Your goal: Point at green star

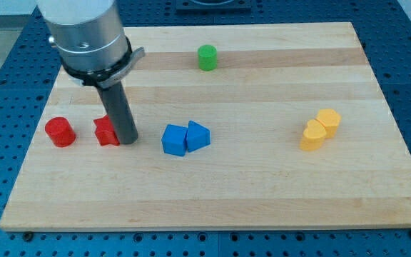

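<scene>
Camera view shows a wooden surface point(262, 200) with my tip point(128, 140) resting at the view's left, touching or just beside a red block point(106, 132) whose shape I cannot make out, since the rod hides part of it. A red cylinder point(59, 132) sits further to the view's left. There is no pincer on this arm, so no open or closed state applies. The one green block point(207, 57) stands near the view's top, well apart from my tip; from here it reads more as a cylinder than a star, but it is the only green candidate. Two blue blocks point(185, 138) touch each other near the centre, and two yellow blocks point(320, 129) sit at the view's right. I judge the approach has barely begun. The next move calls for sliding up and to the view's right, clear of the red block and the blue pair, stopping just short of the green block.
</scene>
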